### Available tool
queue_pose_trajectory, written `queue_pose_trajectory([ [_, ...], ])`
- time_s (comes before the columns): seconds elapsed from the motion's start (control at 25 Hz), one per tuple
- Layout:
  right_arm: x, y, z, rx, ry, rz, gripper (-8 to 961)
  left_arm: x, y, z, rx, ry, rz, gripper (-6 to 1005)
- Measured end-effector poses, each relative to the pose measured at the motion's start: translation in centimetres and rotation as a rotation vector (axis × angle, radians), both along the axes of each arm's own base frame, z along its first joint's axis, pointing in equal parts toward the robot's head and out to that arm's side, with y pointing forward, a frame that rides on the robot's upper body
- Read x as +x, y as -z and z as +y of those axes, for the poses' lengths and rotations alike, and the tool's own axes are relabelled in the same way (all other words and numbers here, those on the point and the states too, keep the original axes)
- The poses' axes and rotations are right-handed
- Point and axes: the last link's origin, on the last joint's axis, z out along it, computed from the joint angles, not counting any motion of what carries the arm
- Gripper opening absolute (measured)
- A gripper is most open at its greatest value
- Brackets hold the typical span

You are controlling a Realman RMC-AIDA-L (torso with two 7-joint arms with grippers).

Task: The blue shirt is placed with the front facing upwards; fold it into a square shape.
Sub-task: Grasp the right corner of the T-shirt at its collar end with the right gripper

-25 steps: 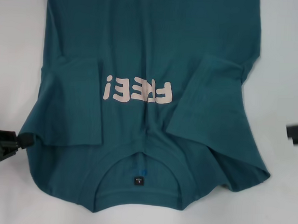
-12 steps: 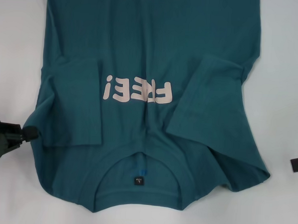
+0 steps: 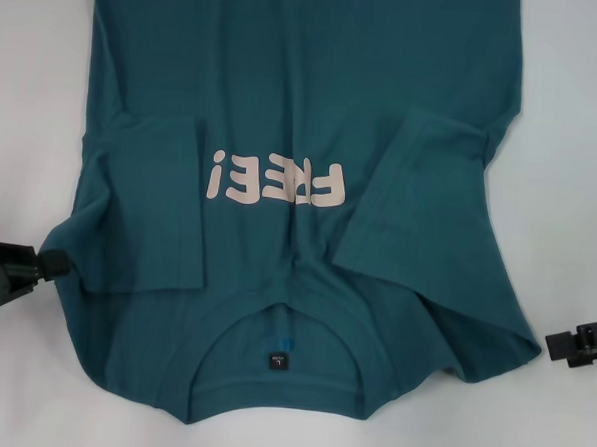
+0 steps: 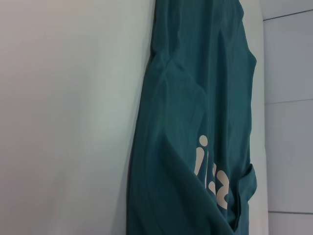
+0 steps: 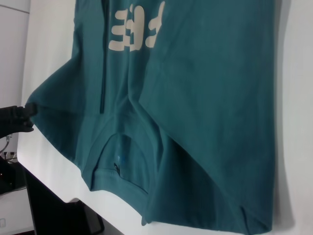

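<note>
Across the middle of the white table (image 3: 583, 148) lies the blue shirt (image 3: 285, 103), front up, its collar (image 3: 281, 368) toward the near edge and its hem running off the far side of the head view. Both short sleeves are already folded inward over the chest, flanking the pale "FREE!" lettering (image 3: 276, 180), so the body is narrowed into a rough rectangle; that suits a square fold made next along the length.

At the near left shoulder the left gripper (image 3: 46, 265) sits right at the cloth's edge, its tip pinching the fabric there; its fingers are closed on it. At the near right, the right gripper (image 3: 570, 345) hovers just beside the shoulder corner, apart from the cloth, and I cannot tell its finger state.

The 2 grippers mirror each other at the 2 shoulder corners, likely so the collar end can be lifted evenly and carried toward the hem.
</note>
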Motion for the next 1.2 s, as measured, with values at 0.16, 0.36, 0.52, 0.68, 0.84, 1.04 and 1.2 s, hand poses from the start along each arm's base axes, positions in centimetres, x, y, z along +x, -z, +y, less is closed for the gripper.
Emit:
queue_pose_trajectory([
  [0.16,0.0,0.6,-0.1,-0.01,0.002,-0.004,788,0.0,0.0,0.1,0.0,0.002,0.002,1],
  [0.36,0.1,1.0,0.2,-0.015,0.006,-0.033,778,0.1,0.1,0.2,-0.001,0.005,0.002,1],
  [0.52,0.1,1.3,0.3,-0.016,0.015,-0.041,768,0.1,0.2,0.2,-0.001,0.002,0.001,1],
  [0.68,-0.1,1.7,0.4,-0.017,0.015,-0.036,757,0.0,0.2,0.2,-0.001,-0.004,0.0,1],
  [0.84,-0.4,2.1,0.6,-0.023,0.013,-0.032,747,0.0,0.3,0.1,-0.004,-0.004,0.001,1],
  [1.04,-0.5,2.2,0.6,-0.027,0.018,-0.032,734,-0.1,0.3,0.1,-0.005,-0.004,0.002,1],
  [1.2,-0.3,2.1,0.6,-0.024,0.029,-0.042,724,-0.1,0.3,0.0,-0.005,-0.006,0.003,0],
])
